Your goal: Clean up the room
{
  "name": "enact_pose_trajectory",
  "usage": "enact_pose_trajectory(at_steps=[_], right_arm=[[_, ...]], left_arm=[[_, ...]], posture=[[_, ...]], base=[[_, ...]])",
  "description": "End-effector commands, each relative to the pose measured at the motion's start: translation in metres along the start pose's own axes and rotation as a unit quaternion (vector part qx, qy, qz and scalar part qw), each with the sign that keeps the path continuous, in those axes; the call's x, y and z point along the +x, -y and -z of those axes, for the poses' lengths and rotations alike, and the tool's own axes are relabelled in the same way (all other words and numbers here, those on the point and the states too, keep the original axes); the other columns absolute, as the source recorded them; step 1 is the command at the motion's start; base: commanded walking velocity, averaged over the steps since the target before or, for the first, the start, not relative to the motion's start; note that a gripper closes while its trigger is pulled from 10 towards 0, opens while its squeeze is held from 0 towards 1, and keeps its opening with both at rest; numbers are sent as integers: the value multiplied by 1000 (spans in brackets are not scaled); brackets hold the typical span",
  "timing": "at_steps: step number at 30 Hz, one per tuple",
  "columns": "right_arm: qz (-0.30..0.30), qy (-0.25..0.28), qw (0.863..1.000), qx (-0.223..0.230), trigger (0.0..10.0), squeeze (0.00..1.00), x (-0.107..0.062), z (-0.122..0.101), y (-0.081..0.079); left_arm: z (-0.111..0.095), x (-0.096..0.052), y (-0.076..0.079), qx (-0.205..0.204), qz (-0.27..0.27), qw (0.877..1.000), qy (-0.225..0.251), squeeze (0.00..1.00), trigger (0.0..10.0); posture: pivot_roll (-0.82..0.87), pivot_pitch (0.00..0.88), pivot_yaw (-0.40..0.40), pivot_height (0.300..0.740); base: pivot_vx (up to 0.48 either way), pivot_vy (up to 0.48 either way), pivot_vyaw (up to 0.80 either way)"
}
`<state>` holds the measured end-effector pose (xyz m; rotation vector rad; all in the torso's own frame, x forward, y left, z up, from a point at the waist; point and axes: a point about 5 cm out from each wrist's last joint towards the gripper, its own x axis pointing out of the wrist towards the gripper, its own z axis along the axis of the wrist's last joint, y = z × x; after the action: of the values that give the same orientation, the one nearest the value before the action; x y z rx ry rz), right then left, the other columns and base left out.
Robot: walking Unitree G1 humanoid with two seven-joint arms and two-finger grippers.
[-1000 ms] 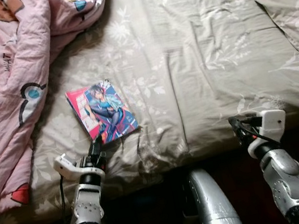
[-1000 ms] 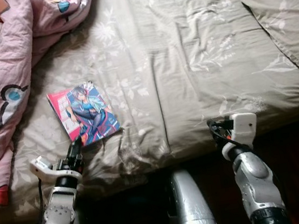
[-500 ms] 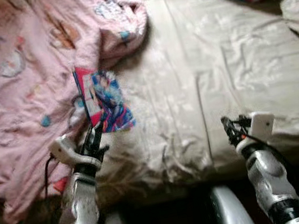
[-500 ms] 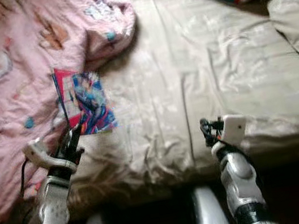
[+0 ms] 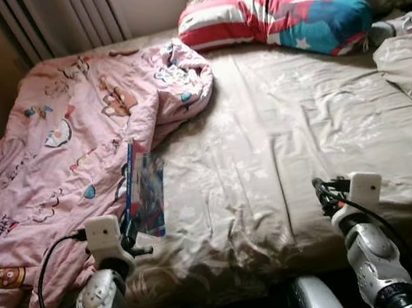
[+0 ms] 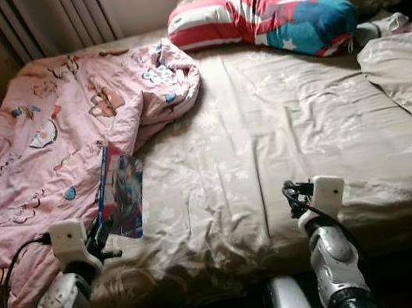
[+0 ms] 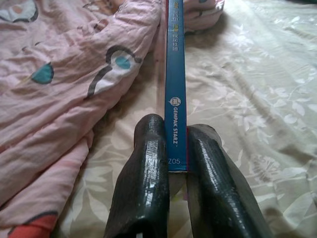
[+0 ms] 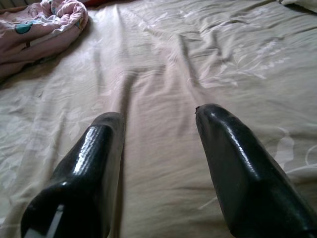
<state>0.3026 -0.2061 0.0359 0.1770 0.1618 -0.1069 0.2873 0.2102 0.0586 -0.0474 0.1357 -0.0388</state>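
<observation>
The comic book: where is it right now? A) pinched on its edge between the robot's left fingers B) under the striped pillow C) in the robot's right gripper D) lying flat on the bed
A: the comic book stands on edge, its blue spine clamped by the left gripper, while the right gripper is open over the bed sheet.

Comic book [image 5: 145,189] with blue spine, tilted on edge, beside pink blanket [image 5: 56,155]

A striped pillow [image 5: 278,19] lies at the bed's [image 5: 327,118] head (two beige ones behind), grey curtains beyond.
</observation>
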Motion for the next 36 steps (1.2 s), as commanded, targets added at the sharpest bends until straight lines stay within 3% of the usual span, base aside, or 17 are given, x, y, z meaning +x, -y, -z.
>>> enact_pose_trajectory(at_steps=[1, 10, 20, 30, 31, 32, 34, 36], right_arm=[[-3, -3, 1000, 2, 10000, 0, 1, 1, -3], [4, -7, 1000, -1, 10000, 0, 3, 2, 0], [12, -5, 1000, -2, 10000, 0, 3, 1, 4], [22, -4, 1000, -2, 10000, 0, 1, 3, 10], [29, -13, 999, -2, 10000, 0, -1, 7, 12], [46, -55, 997, -10, 10000, 0, -8, 22, 19], [50, -67, 996, -12, 10000, 0, -11, 27, 21], [61, -133, 989, -16, 10000, 0, -27, 53, 28]], left_arm=[[-11, 2, -3, 8, -7, 999, 31, 0, 10000], [-14, 7, -8, 8, -31, 999, 39, 0, 10000], [-7, 9, -3, 6, -27, 999, 31, 0, 10000], [-1, 7, -3, 10, -27, 999, 25, 0, 10000], [1, 6, -3, 9, -27, 999, 22, 0, 10000], [6, 5, -2, 6, -30, 999, 15, 0, 10000], [8, 5, -2, 4, -31, 999, 14, 0, 10000], [12, 4, -2, -1, -38, 999, 9, 0, 10000]], posture=[[-58, 0, 59, 622], [-55, 0, 56, 677], [-58, 0, 48, 737], [-59, 0, 41, 740], [-63, 0, 39, 740], [-61, 0, 36, 740], [-60, 0, 35, 740], [-61, 0, 34, 740]], base=[[0, 0, 0], [0, 0, 0], [0, 0, 0], [0, 0, 0], [0, 0, 0], [0, 0, 0], [0, 0, 0], [0, 0, 0]])
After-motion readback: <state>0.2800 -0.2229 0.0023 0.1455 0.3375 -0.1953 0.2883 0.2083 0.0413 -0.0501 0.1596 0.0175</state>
